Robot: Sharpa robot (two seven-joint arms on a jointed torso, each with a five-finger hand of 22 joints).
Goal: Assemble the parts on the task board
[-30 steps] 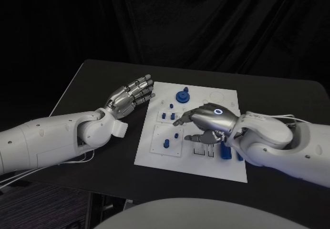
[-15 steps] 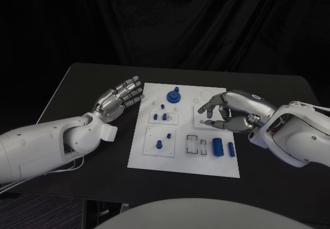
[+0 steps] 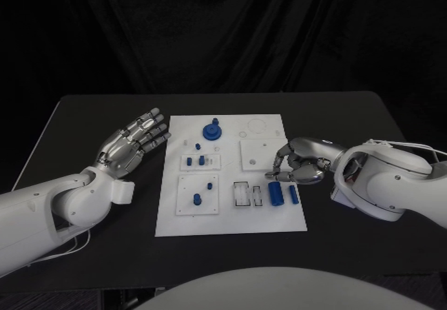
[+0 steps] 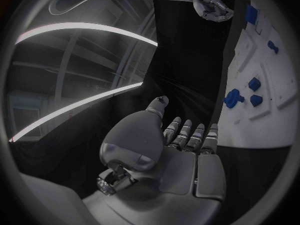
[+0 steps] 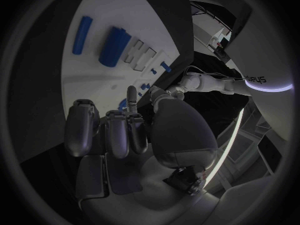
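On the white board in the middle of the table, most blue pieces already stand in their blocks, while two blue cylinders lie loose near its right edge. Our right hand hovers just beside them, fingers curled and holding nothing; our left hand rests open off the board. We judge a pick is next, calling for that hand to open and close on one cylinder.

Matt white task board, glossy blue plastic parts, matt black table
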